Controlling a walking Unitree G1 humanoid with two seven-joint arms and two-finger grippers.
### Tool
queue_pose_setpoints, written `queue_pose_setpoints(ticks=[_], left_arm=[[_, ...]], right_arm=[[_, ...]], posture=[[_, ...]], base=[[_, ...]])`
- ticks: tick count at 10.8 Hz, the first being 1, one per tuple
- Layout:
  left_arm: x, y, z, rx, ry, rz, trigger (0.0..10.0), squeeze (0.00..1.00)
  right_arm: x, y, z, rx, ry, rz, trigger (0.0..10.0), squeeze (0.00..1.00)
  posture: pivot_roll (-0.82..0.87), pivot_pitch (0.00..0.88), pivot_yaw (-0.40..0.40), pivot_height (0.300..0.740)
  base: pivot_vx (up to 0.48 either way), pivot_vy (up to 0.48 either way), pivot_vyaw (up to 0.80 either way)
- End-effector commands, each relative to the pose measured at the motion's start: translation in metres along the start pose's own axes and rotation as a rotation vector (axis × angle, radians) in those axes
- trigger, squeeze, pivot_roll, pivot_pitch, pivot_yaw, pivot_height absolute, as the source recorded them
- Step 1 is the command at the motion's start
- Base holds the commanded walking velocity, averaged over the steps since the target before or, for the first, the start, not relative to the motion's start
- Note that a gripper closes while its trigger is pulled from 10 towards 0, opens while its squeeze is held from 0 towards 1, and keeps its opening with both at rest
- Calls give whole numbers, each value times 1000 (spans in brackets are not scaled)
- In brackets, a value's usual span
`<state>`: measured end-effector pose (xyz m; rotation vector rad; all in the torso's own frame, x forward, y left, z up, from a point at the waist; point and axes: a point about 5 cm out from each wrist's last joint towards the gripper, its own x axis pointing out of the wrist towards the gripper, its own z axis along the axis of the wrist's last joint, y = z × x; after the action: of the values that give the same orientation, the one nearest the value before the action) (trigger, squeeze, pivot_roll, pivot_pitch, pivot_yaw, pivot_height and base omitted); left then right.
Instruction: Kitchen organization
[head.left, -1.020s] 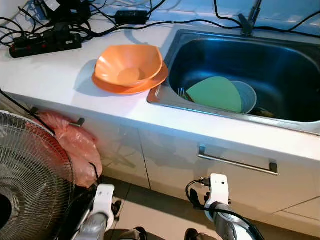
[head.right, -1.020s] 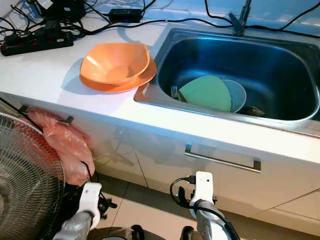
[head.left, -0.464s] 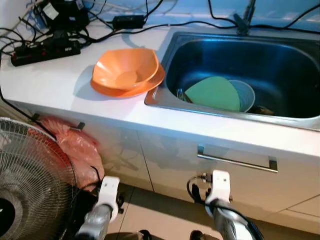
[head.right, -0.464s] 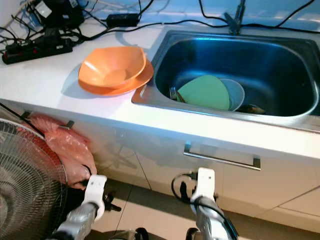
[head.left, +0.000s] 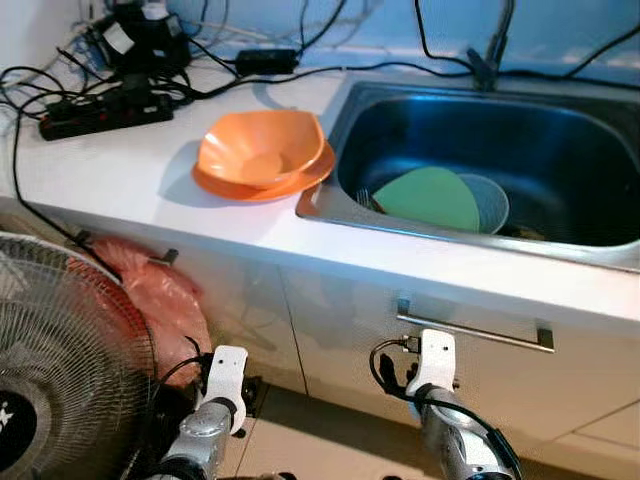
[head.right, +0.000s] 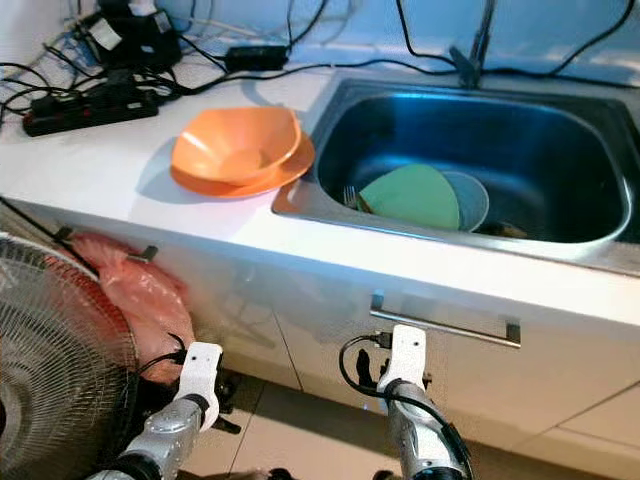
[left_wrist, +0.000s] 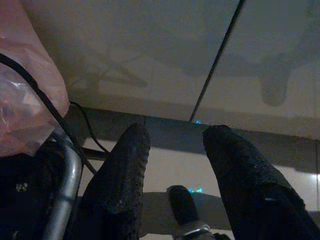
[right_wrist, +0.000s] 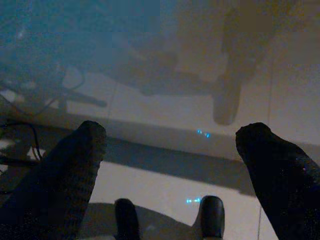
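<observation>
An orange bowl (head.left: 262, 147) rests in an orange plate (head.left: 215, 185) on the white counter, just left of the steel sink (head.left: 330, 195). Inside the sink lie a green plate (head.left: 428, 198), a pale blue bowl (head.left: 492, 200) partly under it, and a fork (head.left: 366, 200). Both arms hang low in front of the cabinet doors, well below the counter. My left gripper (left_wrist: 172, 137) is open with nothing between its fingers, facing the cabinet base. My right gripper (right_wrist: 175, 135) is open wide over the tiled floor, holding nothing.
A black power strip (head.left: 105, 108) and tangled cables lie at the counter's back left. A standing fan (head.left: 60, 370) and a pink plastic bag (head.left: 160, 300) stand at the lower left. A metal drawer handle (head.left: 475, 330) runs under the sink; the faucet (head.left: 497, 40) stands behind it.
The head camera has shifted a little, so the whole scene sits slightly differently. Both arms still hang low; the dishes have not moved.
</observation>
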<state>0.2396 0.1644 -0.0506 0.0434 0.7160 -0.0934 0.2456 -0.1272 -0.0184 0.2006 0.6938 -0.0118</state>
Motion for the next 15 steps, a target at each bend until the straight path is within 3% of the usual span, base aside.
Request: queue_pose_setpoints(ticks=[1, 6, 9, 11, 14, 15], left_arm=[[1, 3, 3, -18, -9, 23, 10000, 0], [1, 0, 9, -17, -55, 36, 10000, 0], [-3, 10, 18, 18, -184, 116, 10000, 0], [-7, 16, 26, 16, -275, 162, 10000, 0], [-9, 14, 24, 29, -296, 157, 10000, 0], [-10, 13, 24, 31, -302, 157, 10000, 0]], right_arm=[[1, 4, -1, 25, -3, 17, 10000, 0], [2, 1, 0, -1, -26, 3, 10000, 0], [-1, 0, 6, -89, -121, 15, 10000, 0], [-3, -6, 2, -192, -21, -60, 10000, 0], [-10, -14, -9, -214, 145, -224, 10000, 0], [-14, -15, -11, -181, 160, -293, 10000, 0]], posture=[[-51, 23, 71, 740], [-41, 36, 67, 740], [-24, 64, 51, 740], [-19, 84, 38, 740], [-24, 103, 33, 740], [-25, 110, 31, 740]], base=[[0, 0, 0], [0, 0, 0], [0, 0, 0], [0, 0, 0], [0, 0, 0], [0, 0, 0]])
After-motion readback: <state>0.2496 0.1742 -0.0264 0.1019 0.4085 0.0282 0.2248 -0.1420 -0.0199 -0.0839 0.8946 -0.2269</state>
